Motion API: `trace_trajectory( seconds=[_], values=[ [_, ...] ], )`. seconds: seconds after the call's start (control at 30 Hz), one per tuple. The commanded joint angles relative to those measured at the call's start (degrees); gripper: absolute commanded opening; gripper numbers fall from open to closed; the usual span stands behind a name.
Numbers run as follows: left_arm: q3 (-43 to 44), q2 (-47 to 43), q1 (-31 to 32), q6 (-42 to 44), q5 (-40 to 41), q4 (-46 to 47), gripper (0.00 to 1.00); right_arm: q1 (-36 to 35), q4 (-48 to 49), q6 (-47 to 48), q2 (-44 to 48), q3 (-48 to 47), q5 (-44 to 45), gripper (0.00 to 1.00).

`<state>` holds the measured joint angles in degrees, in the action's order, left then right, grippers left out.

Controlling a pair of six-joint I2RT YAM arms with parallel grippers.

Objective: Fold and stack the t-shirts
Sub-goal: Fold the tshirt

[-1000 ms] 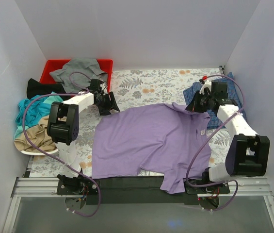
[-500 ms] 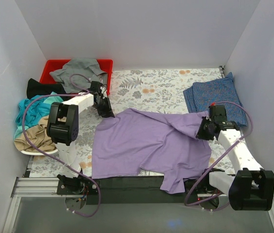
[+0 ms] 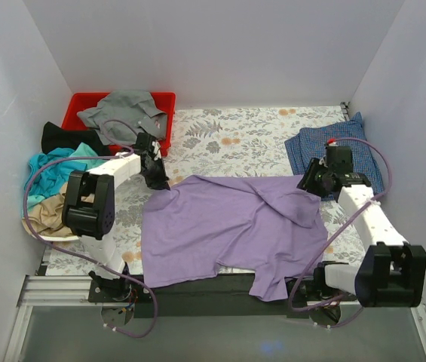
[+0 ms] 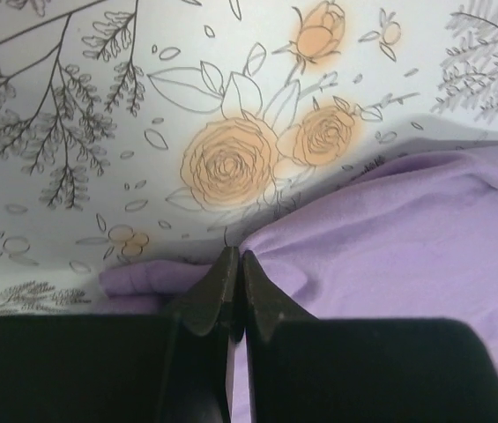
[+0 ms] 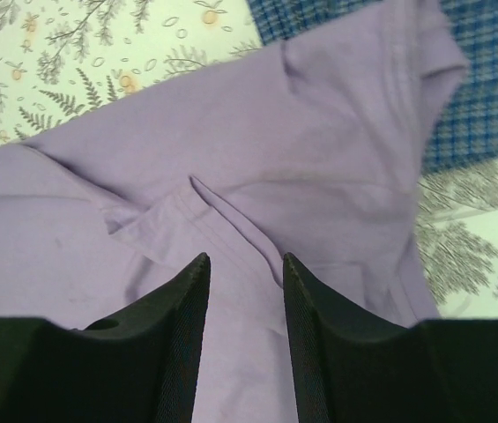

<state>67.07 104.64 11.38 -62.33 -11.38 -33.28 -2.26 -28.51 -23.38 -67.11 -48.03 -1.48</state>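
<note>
Across the middle of the top view, lavender t-shirt [image 3: 235, 226]: we see it spread mostly flat on the floral table cover [image 3: 235, 139]. Its lower edge laps over the dark rail at the bottom, and a loose fold is crumpled at its upper right.
Left gripper [image 3: 156, 179]: the jaws are pressed together with no gap, pinching the shirt's upper-left corner. The left wrist view shows purple cloth bunched at the tips.
Right gripper [image 3: 312, 183]: the jaws are parted and hold nothing, hovering over the rumpled sleeve at the right.
Step in hand: we judge it to be flattening the shirt before the first fold.
Doing it well: we would draw the left corner outward, low over the cover, until the cloth goes taut. The right jaws should take the crumpled fold near its seam, one layer only, clear of the blue checked t-shirt [image 3: 307, 151] just beside it.
Other shirts: grey t-shirt [image 3: 122, 109] lies in the red bin [image 3: 84, 102]. Black t-shirt [image 3: 62, 137], teal t-shirt [image 3: 50, 166] and tan t-shirt [image 3: 43, 215] are heaped at the left edge.
Writing: we can read no brand, label or lettering in any view.
</note>
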Motion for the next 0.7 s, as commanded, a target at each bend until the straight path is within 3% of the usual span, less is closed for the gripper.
trace_trajectory(
  seconds=[0.0, 0.23, 0.43, 0.67],
  values=[
    [-1.49, -8.29, -0.04, 1.68, 0.66, 3.21, 0.00, -1.95, 5.83, 1.32, -5.47, -3.20, -7.13, 0.45],
    [0.16, -12.62, -0.04, 3.87, 0.40, 6.91, 0.00, -8.62, 7.33, 4.30, -18.48, -7.95, -14.70, 0.45],
    [-1.06, -15.69, 0.22, 3.88, -7.25, 4.55, 0.00, -12.15, 7.68, 4.74, -23.49, -9.28, -18.30, 0.45],
    [-6.68, -24.12, 3.12, 4.93, -6.21, 0.25, 0.00, -12.94, 6.80, 5.18, -27.10, -5.68, -20.06, 0.45]
  ],
)
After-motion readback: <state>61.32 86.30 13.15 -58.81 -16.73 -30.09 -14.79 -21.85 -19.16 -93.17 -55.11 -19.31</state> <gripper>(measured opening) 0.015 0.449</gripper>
